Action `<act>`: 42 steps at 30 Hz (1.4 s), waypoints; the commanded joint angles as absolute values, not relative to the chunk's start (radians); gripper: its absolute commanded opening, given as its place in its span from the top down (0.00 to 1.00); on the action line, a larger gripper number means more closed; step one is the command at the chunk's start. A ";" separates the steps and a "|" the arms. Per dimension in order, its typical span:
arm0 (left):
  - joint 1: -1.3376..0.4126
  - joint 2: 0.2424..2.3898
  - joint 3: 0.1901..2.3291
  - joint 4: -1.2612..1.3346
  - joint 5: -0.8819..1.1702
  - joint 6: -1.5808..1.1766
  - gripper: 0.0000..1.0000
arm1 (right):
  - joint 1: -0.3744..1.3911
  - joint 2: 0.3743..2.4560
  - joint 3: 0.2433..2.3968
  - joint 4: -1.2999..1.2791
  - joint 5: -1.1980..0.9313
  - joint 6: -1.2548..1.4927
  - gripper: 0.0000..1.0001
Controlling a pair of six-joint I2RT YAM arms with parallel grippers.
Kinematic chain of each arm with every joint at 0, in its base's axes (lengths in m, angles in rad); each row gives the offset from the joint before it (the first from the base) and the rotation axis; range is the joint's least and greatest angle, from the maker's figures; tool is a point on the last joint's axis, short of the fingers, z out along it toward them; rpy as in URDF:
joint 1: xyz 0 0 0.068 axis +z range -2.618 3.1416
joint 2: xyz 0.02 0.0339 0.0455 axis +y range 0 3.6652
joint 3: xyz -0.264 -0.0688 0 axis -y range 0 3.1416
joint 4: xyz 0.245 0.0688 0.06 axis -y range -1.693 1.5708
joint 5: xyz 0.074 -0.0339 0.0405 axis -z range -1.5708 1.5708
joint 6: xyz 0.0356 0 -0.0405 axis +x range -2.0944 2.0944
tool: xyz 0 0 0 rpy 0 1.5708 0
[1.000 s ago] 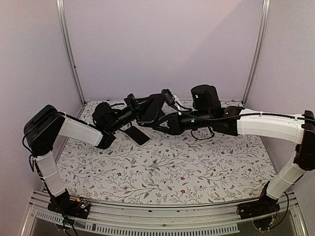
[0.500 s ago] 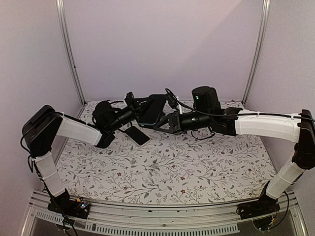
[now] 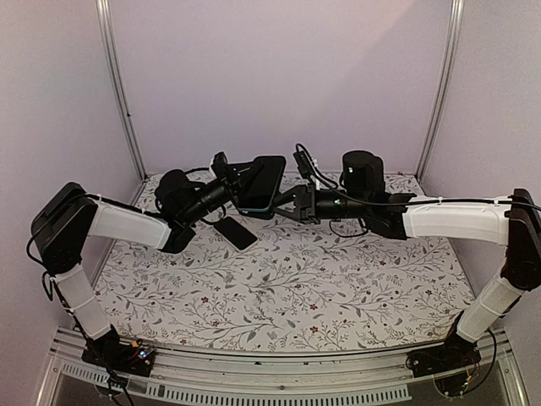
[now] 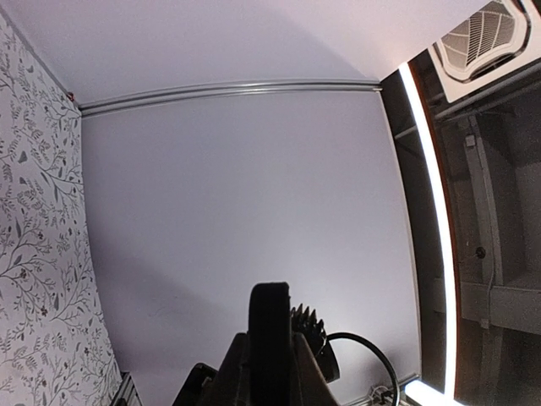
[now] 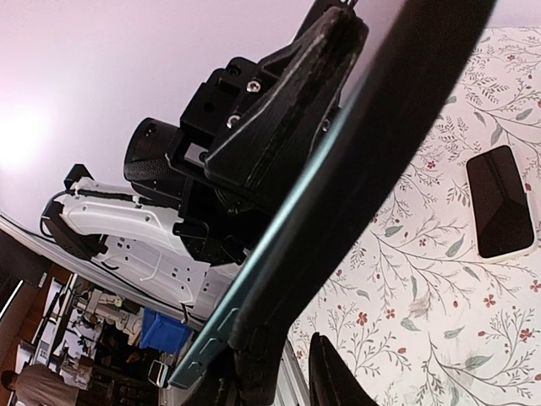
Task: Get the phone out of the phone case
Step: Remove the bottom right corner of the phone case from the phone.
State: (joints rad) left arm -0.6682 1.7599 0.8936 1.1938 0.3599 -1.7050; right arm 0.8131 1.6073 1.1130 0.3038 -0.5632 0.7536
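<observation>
Cased phone [image 3: 264, 182], teal rim, held midair over floral tabletop [image 3: 321, 288]; lilac walls [image 3: 279, 76] around. Left gripper [image 3: 239, 181] pinches it. Right gripper [image 3: 286, 203] touches it, grip unclear. Another dark phone [image 3: 234, 232] lies flat below.

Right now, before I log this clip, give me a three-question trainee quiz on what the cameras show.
1. True or false: the cased phone is lying down with neither arm touching it.
2. Multiple choice: what holds the cased phone? A: left claw only. B: right claw only. C: both claws.
3. Fill in: the second dark slab lies flat on the ____.
Key: 1 false, it is held up in the air. 2 C. 3 table.
</observation>
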 commanded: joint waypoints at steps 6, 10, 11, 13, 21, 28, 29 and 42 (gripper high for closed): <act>-0.767 1.732 0.864 1.224 0.513 -1.697 1.00 | 0.737 1.629 1.169 0.532 -0.445 0.774 0.69; -0.771 1.736 0.859 1.227 0.514 -1.693 1.00 | 0.729 1.653 1.189 0.543 -0.471 0.798 0.70; -0.771 1.736 0.858 1.225 0.515 -1.690 1.00 | 0.726 1.657 1.195 0.544 -0.478 0.802 0.72; -0.769 1.735 0.858 1.215 0.521 -1.675 1.00 | 0.727 1.660 1.198 0.543 -0.483 0.804 0.79; -0.719 1.725 0.856 1.059 0.563 -1.580 0.95 | 0.724 1.662 1.175 0.542 -0.489 0.822 0.98; -0.687 1.731 0.873 0.935 0.598 -1.493 0.74 | 0.713 1.691 1.147 0.561 -0.508 0.844 1.00; -0.685 1.727 0.872 0.917 0.597 -1.475 0.71 | 0.712 1.692 1.143 0.561 -0.508 0.841 1.00; -0.639 1.644 0.839 0.678 0.547 -1.245 0.35 | 0.702 1.693 1.074 0.543 -0.493 0.810 1.00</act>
State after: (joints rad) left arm -0.6521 1.6814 0.8463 0.7967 0.5430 -1.3525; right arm 0.7113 1.7050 1.0843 0.4347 -0.5167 0.8337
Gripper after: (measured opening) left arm 0.616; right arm 0.052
